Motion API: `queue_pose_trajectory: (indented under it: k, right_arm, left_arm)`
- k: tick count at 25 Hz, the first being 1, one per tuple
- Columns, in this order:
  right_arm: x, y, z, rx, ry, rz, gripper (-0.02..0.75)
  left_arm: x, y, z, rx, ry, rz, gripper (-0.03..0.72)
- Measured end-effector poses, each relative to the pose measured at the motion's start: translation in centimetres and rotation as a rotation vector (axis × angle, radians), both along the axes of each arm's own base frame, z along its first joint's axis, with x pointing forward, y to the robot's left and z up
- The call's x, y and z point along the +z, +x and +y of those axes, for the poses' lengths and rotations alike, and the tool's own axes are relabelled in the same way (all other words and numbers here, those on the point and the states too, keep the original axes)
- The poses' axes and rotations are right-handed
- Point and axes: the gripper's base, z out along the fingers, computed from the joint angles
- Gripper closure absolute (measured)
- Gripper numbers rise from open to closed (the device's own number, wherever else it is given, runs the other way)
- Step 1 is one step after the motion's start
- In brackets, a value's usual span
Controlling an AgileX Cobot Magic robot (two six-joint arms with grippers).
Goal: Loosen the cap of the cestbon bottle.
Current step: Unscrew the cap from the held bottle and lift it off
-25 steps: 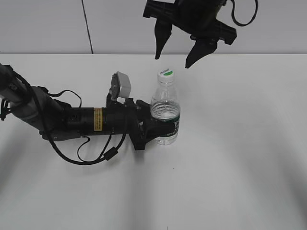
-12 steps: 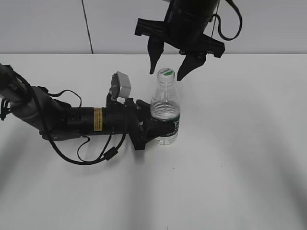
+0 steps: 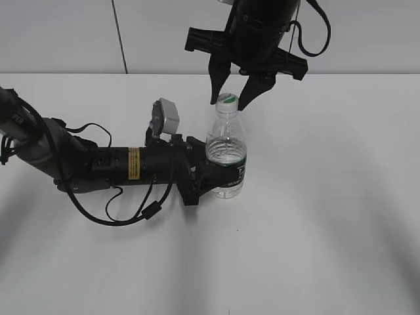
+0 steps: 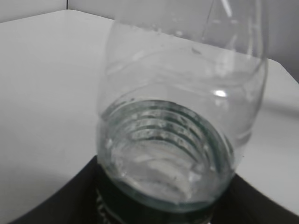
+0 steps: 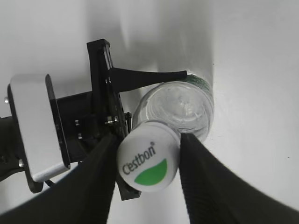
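The cestbon bottle [image 3: 226, 147] stands upright on the white table, clear with a dark green label band. My left gripper [image 3: 223, 178] lies low on the table and is shut on the bottle at the label band; the left wrist view shows the ribbed body [image 4: 177, 116] filling the frame above the dark jaws [image 4: 159, 215]. The white cap [image 3: 228, 100] with a green mark is on the bottle's neck. My right gripper [image 3: 230, 102] comes down from above, its two fingers pressed on either side of the cap [image 5: 148, 162], as the right wrist view [image 5: 149, 168] shows.
The left arm lies along the white table [image 3: 328, 230] from the left edge, with a grey camera box [image 3: 167, 117] and a loose black cable loop [image 3: 121, 213]. A grey wall runs behind the table's far edge.
My right gripper came down and left from above the bottle, settled round the cap, and its fingers closed in on the cap. The left gripper and the bottle stayed still.
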Motion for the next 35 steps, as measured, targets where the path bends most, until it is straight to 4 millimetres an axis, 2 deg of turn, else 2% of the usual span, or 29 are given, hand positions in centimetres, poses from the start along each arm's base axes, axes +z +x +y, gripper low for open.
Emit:
queue_pose_trajectory:
  k: [2,6,10,17,21,26,35]
  right_arm:
    - [-0.01,0.02,-0.04,0.001,-0.005,-0.002,0.427]
    - [-0.01,0.02,-0.04,0.014,-0.007,-0.006,0.429]
    - [-0.01,0.02,-0.04,0.105,-0.018,-0.034,0.429]
    - [0.01,-0.05,0.06,0.653,-0.070,-0.197,0.430]
    - [0.04,-0.14,0.15,0.892,-0.093,-0.267,0.430]
    - [0.02,-0.16,0.12,1.126,-0.122,-0.335,0.430]
    - [0.14,0.12,-0.25,1.409,-0.240,-0.413,0.430]
  left_arm:
    - [0.00,0.00,0.00,0.000,0.000,0.000,0.307]
    - [0.00,0.00,0.00,0.000,0.000,0.000,0.307]
    - [0.00,0.00,0.00,0.000,0.000,0.000,0.307]
    - [-0.02,-0.06,0.00,-0.007,0.003,-0.003,0.307]
    - [-0.02,-0.07,-0.01,-0.009,0.004,-0.009,0.307]
    - [-0.04,-0.12,-0.01,-0.015,0.006,-0.011,0.307]
    - [-0.04,-0.11,-0.05,-0.015,0.007,-0.010,0.309]
